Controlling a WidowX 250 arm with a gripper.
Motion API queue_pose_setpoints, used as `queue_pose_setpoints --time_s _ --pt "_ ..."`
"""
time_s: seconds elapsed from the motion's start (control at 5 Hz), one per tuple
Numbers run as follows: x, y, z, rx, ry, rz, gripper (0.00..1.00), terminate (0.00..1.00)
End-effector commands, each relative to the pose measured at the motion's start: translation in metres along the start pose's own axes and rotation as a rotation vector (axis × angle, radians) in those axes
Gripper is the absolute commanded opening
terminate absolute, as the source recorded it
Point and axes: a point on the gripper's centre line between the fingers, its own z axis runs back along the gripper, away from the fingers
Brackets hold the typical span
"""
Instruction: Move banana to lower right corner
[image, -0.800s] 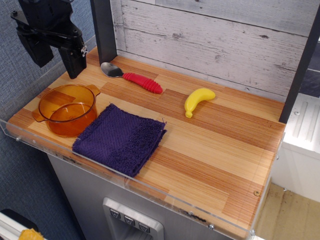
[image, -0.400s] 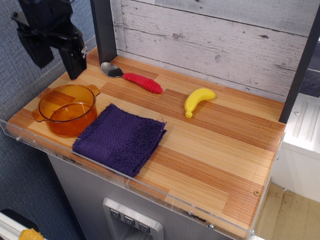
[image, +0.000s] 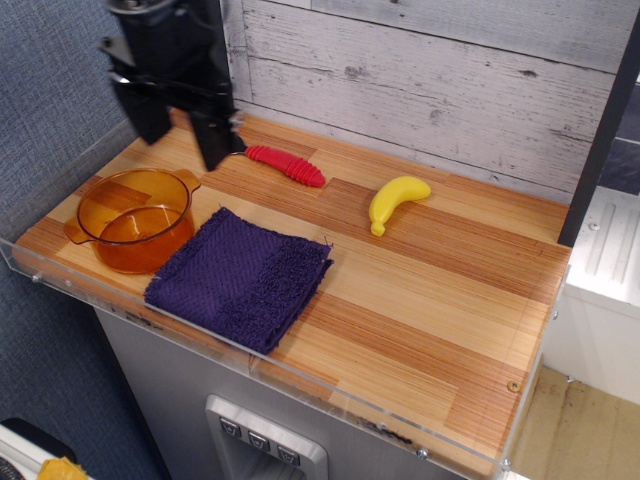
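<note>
Banana lies unlabelled near the red spoon.

Tool now farther right, over the red spoon's bowl end

A single view looks down at the striped light-wood worktop from above and in front of its clear acrylic front rim, at a moderate distance. It faces the whitewashed plank back wall, turned so the worktop runs diagonally from upper left to lower right. The whole surface fits in frame, along with the grey cabinet front below.
</note>
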Motion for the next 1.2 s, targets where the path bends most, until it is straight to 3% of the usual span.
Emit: queue_pose_setpoints --time_s 0.0,0.2,0.6,1.0 --pt "0.056 -0.05 -0.023 0.008 0.005 -0.192 1.0 0.0" --pt "0.075 -0.065 -0.039 0.013 0.043 -0.182 1.0 0.0" --pt "0.098 -0.091 -0.064 -0.034 0.029 -0.203 1.0 0.0" --pt "0.104 -0.102 -0.088 -0.034 0.047 -0.207 1.0 0.0"
